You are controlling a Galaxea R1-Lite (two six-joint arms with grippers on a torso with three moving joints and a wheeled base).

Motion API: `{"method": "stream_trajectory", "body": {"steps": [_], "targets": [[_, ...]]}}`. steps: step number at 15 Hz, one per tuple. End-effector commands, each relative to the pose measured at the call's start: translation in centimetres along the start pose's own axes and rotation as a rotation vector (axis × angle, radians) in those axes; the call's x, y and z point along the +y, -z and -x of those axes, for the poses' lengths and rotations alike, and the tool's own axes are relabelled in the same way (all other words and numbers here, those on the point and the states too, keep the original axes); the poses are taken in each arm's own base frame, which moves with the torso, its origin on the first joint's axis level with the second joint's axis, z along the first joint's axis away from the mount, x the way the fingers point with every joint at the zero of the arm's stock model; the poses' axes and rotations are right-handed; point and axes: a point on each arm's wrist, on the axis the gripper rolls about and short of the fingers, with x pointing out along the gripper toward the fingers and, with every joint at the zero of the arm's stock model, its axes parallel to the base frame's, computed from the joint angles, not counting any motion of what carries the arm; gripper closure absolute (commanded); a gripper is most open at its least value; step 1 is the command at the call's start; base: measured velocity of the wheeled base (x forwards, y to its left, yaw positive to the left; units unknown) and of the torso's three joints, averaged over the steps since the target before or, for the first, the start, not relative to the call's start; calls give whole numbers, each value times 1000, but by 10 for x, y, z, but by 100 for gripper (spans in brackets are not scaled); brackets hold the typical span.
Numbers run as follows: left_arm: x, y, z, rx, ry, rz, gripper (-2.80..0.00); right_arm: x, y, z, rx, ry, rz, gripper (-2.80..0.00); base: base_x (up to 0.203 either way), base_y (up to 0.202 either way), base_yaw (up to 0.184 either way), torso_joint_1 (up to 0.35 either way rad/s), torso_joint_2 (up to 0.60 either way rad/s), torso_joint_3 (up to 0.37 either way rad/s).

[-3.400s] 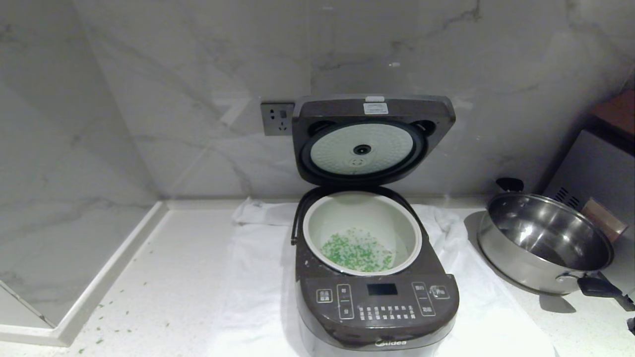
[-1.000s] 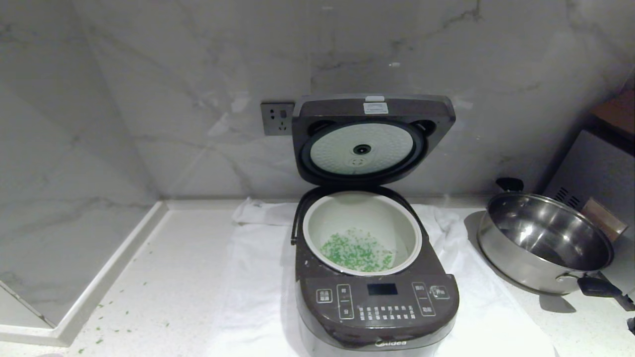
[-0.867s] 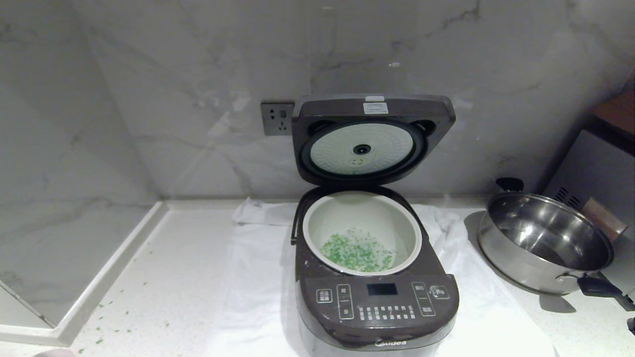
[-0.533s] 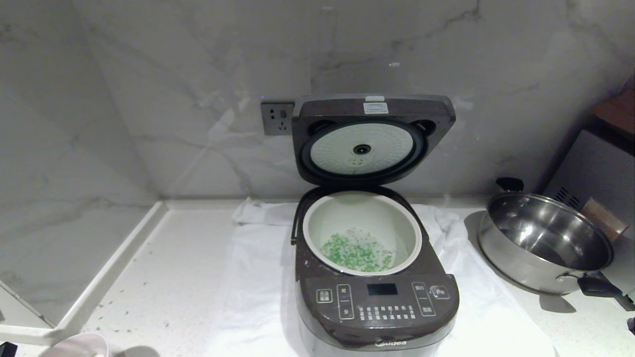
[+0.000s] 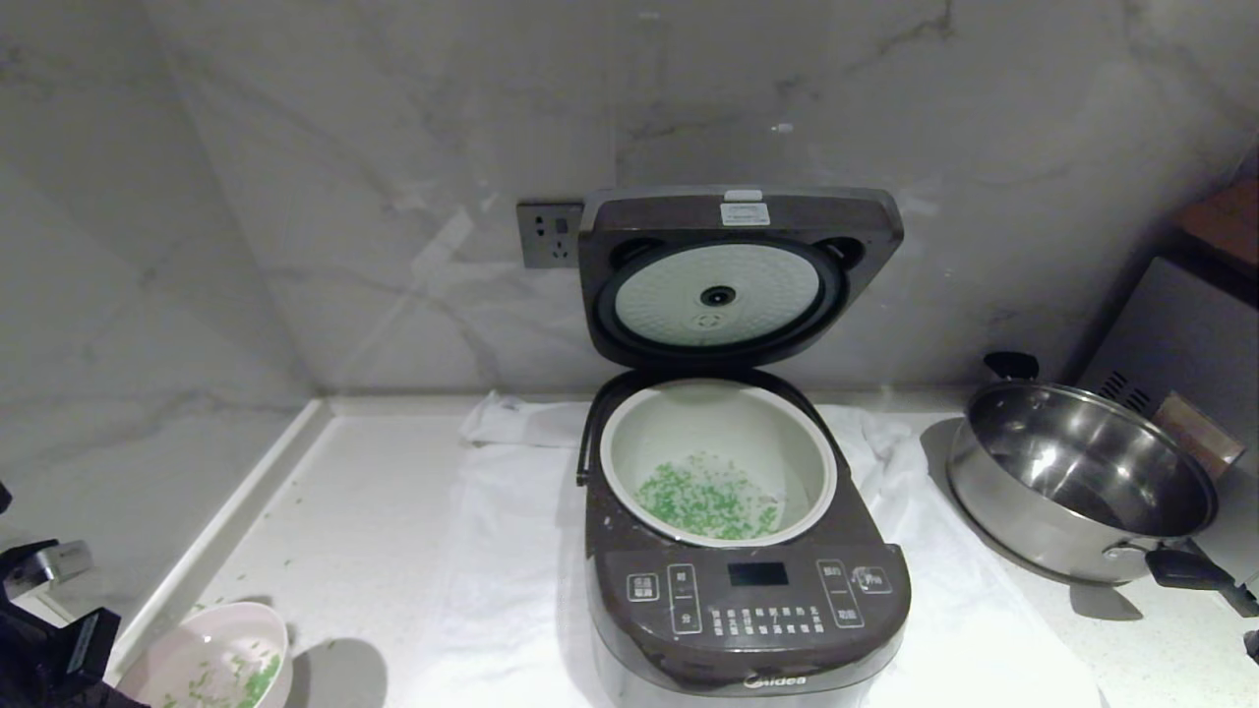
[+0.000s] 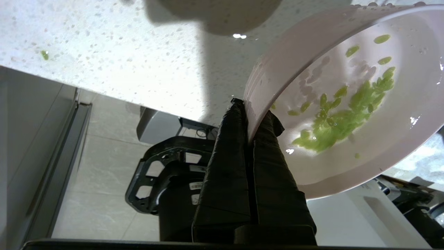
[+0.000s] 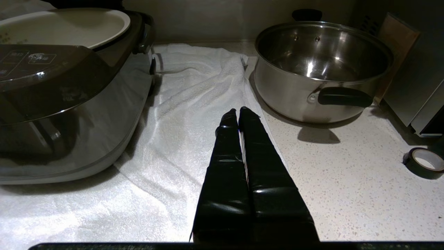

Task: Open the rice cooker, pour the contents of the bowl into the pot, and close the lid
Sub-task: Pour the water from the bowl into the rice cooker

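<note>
1. The left gripper pinches the rim of the bowl at the near left corner of the counter; its green contents lie inside.
2. The right gripper, fingers pressed together and holding nothing, hangs over the white towel between cooker and steel pan.
3. The rice cooker stands mid-counter on the towel, its pot holding green bits.
4. Behind, the lid stands upright against the marble wall.
</note>
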Motion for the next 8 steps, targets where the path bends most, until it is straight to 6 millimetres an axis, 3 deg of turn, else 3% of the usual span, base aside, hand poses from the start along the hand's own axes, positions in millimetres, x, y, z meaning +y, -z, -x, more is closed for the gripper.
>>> {"method": "stream_trajectory", "body": {"steps": [1, 8], "targets": [[-15, -6, 2, -11, 2, -31, 0, 0, 0, 0, 2, 0, -2, 0, 0, 0, 0, 0, 0, 0], [-65, -20, 6, -41, 23, -67, 0, 0, 0, 0, 2, 0, 0, 0, 0, 0, 0, 0, 0, 0]]}}
